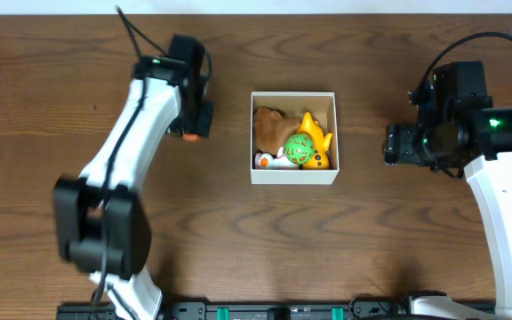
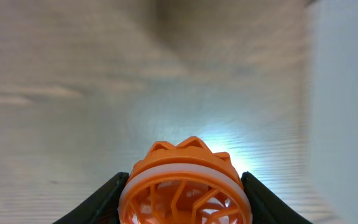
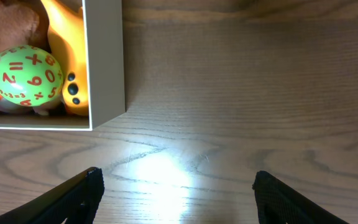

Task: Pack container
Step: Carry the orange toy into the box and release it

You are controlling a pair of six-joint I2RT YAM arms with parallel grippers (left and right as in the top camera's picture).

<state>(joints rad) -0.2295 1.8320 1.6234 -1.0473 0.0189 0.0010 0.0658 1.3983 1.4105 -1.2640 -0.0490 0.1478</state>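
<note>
The container (image 1: 293, 175) is a small square white-walled box at the table's middle. It holds a brown plush toy (image 1: 267, 120), a yellow toy (image 1: 316, 135), a green ball with orange numbers (image 1: 298, 148) and a small white toy (image 1: 269, 161). My left gripper (image 1: 194, 132) is left of the box, shut on an orange and white lattice ball (image 2: 185, 186). My right gripper (image 1: 393, 144) is open and empty, right of the box. The right wrist view shows the box corner (image 3: 106, 74), the green ball (image 3: 27, 71) and the yellow toy (image 3: 70, 56).
The brown wooden table (image 1: 372, 240) runs on all sides of the box. A black rail (image 1: 274, 311) lies along the front edge. Both arm bases stand at the front left and front right.
</note>
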